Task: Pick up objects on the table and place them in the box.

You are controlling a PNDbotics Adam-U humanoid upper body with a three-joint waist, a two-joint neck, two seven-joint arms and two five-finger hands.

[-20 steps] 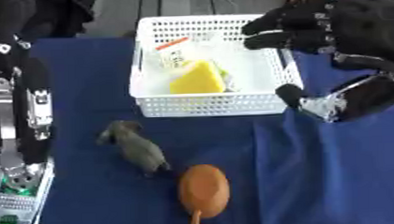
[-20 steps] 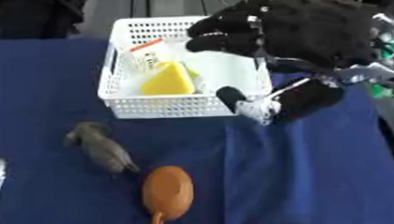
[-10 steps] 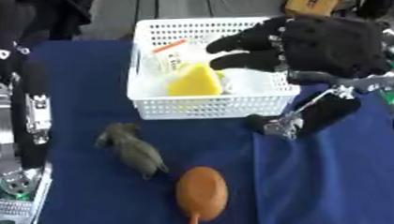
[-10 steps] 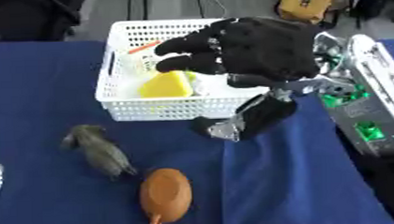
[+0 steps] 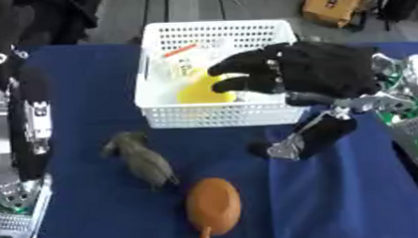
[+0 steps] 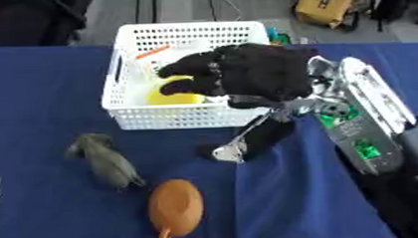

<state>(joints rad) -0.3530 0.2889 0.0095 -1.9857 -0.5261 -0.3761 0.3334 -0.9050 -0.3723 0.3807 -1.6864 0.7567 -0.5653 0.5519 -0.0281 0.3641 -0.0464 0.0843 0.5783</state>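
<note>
Over the white basket [image 5: 219, 118], the right hand [image 6: 254, 72] hangs spread wide and empty, poised to reach. Grey toy [image 5: 142, 159] and brown gourd-shaped object [image 5: 213, 204] lie just before the basket on the bench [image 5: 337, 201].

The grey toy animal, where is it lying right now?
The grey toy animal lies on the blue table, left of centre, in front of the white basket and beside the brown object.

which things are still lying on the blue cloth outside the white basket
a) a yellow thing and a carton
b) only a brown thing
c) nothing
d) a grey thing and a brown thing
d: the grey thing and the brown thing lie on the blue cloth in front of the white basket, while the yellow thing is inside it.
</note>
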